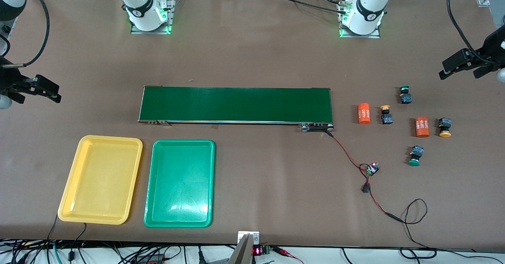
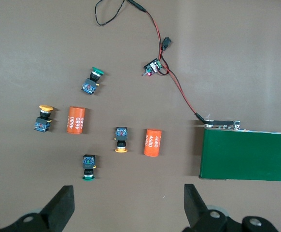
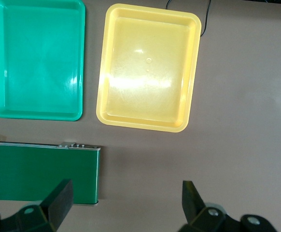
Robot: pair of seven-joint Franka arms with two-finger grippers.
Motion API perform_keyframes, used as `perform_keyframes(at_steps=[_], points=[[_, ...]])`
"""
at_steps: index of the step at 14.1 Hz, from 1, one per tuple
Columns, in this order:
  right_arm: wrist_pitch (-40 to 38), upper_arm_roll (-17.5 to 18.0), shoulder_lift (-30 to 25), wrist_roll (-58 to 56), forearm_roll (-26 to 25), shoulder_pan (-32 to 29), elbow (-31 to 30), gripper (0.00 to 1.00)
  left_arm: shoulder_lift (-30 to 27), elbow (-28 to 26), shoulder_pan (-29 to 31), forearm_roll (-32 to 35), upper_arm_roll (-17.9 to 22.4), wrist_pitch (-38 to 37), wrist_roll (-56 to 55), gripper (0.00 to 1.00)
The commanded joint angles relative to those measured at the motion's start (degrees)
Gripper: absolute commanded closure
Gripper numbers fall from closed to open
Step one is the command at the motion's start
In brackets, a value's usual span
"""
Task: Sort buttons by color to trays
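Note:
Two green-capped buttons [image 1: 404, 94] [image 1: 415, 156] and two yellow-capped buttons [image 1: 386, 115] [image 1: 444, 127] lie scattered on the table toward the left arm's end. In the left wrist view they show as green [image 2: 92, 79] [image 2: 88, 166] and yellow [image 2: 44, 117] [image 2: 121, 139]. My left gripper [image 1: 447, 68] [image 2: 128, 198] hangs open over bare table beside them, holding nothing. The yellow tray [image 1: 100, 179] [image 3: 147, 67] and green tray [image 1: 180, 183] [image 3: 36, 58] sit empty side by side toward the right arm's end. My right gripper [image 1: 49, 90] [image 3: 126, 195] is open and empty over the table by the belt's end.
A long dark-green conveyor belt [image 1: 236, 104] [image 2: 249, 154] [image 3: 39, 171] crosses the middle. Two orange "4680" cylinders [image 1: 364, 113] [image 1: 422, 126] lie among the buttons. A small circuit board [image 1: 372, 169] with red-black wires trails from the belt toward the front camera.

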Motion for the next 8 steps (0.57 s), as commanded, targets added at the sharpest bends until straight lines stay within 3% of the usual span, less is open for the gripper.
perform_keyframes(at_steps=[1, 8], points=[[-0.4, 0.2, 0.2, -1.3, -0.1, -0.4, 0.1, 0.00, -0.3, 0.6, 0.3, 0.5, -0.3, -0.9, 0.8, 0.00], [-0.7, 0.3, 0.6, -4.3, -0.3, 0.1, 0.1, 0.00, 3.5, 1.0, -0.5, 0.1, -2.3, -1.0, 0.4, 0.00]])
